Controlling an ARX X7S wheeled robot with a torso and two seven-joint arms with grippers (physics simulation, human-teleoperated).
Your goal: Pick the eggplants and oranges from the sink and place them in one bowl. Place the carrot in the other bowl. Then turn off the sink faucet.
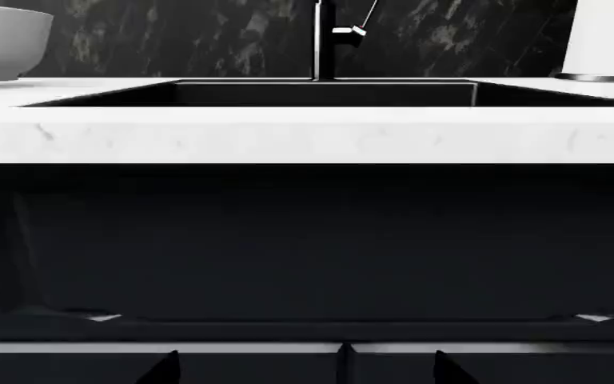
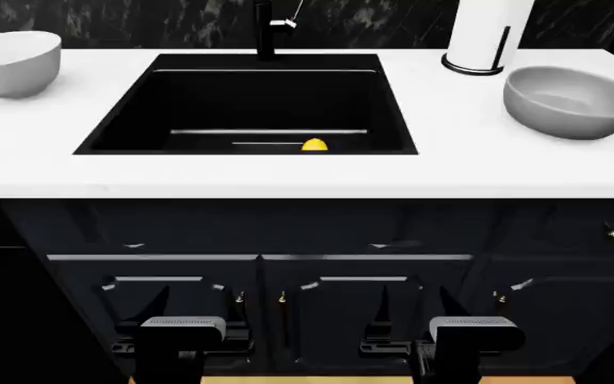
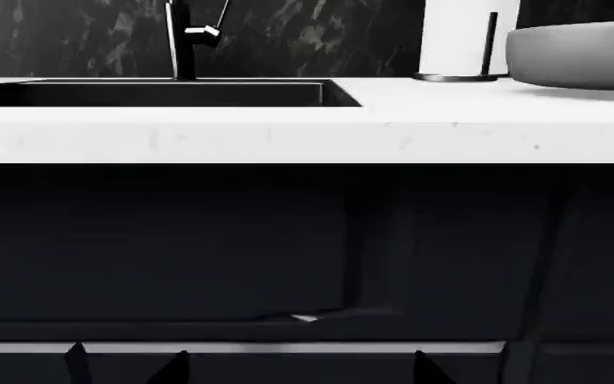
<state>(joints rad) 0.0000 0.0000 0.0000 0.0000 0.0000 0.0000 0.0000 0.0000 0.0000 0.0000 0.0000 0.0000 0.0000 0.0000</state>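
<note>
Hanging low before the dark cabinet doors (image 2: 307,312), well below the countertop (image 2: 285,172), are the left gripper (image 2: 182,340) and right gripper (image 2: 473,340); their grey housings and dark fingers are being shown in the head view, and the jaws are parted. Nothing is being held.

Above, the sink (image 2: 125,120) is being seen sunk into the white counter, its long axis running side to side. One orange (image 2: 315,145) is lying on the basin floor near the front wall, round, with no clear pointing direction. Eggplant and carrot are not being made out.

The faucet (image 2: 265,32) is standing upright behind the basin, its lever projecting to the right. The pale bowl (image 2: 9,64) is sitting left of the sink, the mid-grey bowl (image 2: 571,100) right, just in front of a paper towel roll (image 2: 488,32). Bare counter is being left along the front edge.
</note>
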